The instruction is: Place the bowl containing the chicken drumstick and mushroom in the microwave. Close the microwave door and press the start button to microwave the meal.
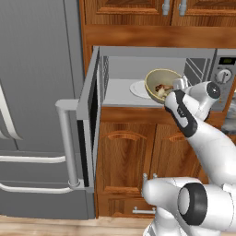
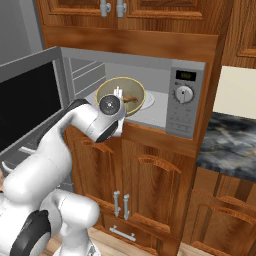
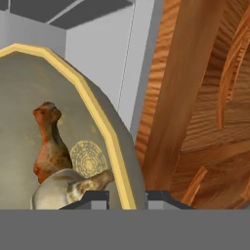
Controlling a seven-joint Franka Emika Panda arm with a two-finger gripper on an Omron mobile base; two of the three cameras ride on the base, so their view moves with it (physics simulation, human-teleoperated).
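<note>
Bowl (image 1: 162,83): pale yellow rim, olive-tan interior. Chicken drumstick (image 3: 50,144): reddish-brown. Mushroom (image 3: 58,193): pale cream. Microwave (image 2: 187,100): silver-grey casing, grey cavity, white turntable plate (image 1: 137,89). Microwave door (image 1: 92,115): black window, silver handle. Cabinets (image 2: 150,190): brown woodgrain.

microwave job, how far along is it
Done: the microwave door stands wide open. In hand: the tool grips the rim of the bowl, with drumstick and mushroom inside, tilted at the cavity mouth. Left: set it on the turntable plate, close the door, press start.
</note>
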